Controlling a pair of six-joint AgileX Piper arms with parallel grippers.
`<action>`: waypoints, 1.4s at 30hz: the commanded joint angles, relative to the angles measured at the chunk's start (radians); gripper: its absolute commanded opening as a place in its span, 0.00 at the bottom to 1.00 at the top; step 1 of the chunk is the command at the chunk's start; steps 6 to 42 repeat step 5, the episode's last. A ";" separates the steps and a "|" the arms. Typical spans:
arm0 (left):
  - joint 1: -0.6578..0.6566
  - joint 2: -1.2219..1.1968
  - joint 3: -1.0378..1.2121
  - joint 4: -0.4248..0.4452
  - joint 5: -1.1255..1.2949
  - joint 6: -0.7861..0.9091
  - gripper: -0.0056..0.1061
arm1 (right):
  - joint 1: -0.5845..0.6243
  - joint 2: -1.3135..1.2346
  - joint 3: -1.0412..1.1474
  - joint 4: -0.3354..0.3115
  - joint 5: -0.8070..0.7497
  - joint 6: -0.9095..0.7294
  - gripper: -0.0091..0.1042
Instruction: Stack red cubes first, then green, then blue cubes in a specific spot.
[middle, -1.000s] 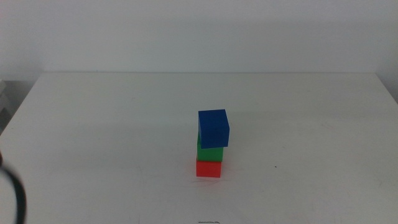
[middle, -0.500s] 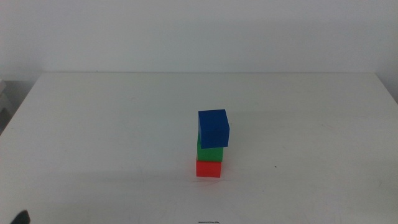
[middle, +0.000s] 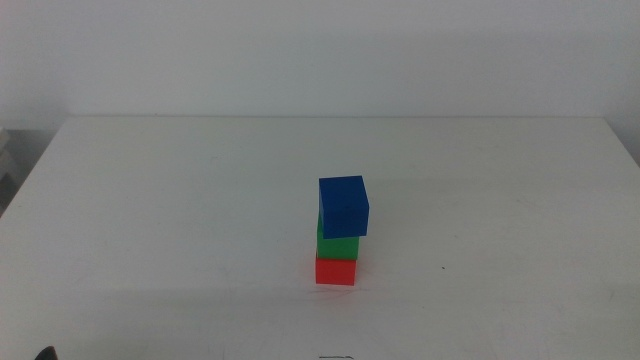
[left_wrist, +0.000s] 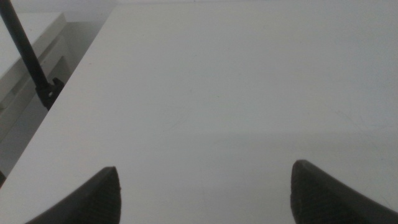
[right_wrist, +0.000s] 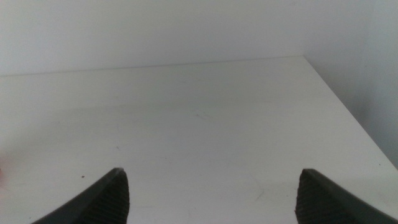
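Observation:
In the middle view a stack of three cubes stands on the white table, a little right of centre. The red cube (middle: 335, 270) is at the bottom, the green cube (middle: 338, 246) on it, and the blue cube (middle: 343, 205) on top, twisted slightly and overhanging to the right. The spot under the stack is hidden. My left gripper (left_wrist: 205, 193) is open and empty over bare table near the left edge; only a dark tip (middle: 45, 354) shows at the bottom left of the middle view. My right gripper (right_wrist: 211, 196) is open and empty over bare table, out of the middle view.
The white table (middle: 180, 200) has a left edge (left_wrist: 68, 93) with a black stand pole (left_wrist: 28, 59) beside it. Its right edge (right_wrist: 348, 106) runs close to a white wall. A small dark speck (middle: 443, 267) lies right of the stack.
The left arm's dark shape at the bottom left of the middle view has withdrawn downward, leaving only a small tip. The stack has not moved.

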 joint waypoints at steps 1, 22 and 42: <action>0.002 -0.019 -0.002 -0.009 -0.082 -0.004 0.89 | -0.007 0.012 -0.016 -0.016 -0.077 -0.012 0.73; 0.002 -0.020 -0.002 -0.009 -0.083 -0.004 0.89 | -0.007 0.012 -0.016 -0.016 -0.077 -0.012 0.73; 0.002 -0.020 -0.002 -0.009 -0.083 -0.004 0.89 | -0.007 0.012 -0.016 -0.016 -0.077 -0.012 0.73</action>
